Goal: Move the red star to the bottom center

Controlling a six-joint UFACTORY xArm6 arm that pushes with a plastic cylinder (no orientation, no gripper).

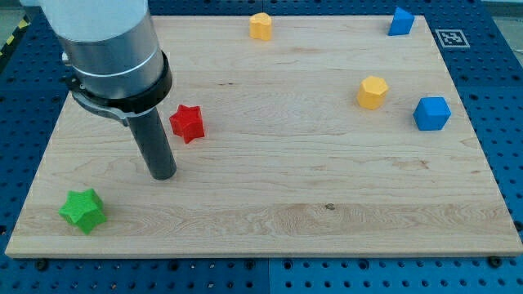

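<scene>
The red star [187, 122] lies on the wooden board [327, 204] at the view's left, a little above mid-height. My tip [164, 175] rests on the board just below and slightly left of the red star, a small gap apart from it. The arm's grey body [110, 49] rises above the rod at the view's top left.
A green star [83, 211] lies at the bottom left. A yellow block [261, 26] sits at the top centre and a yellow hexagonal block [373, 92] at the right. A blue block [401, 21] is at the top right, a blue cube [431, 113] at the right edge.
</scene>
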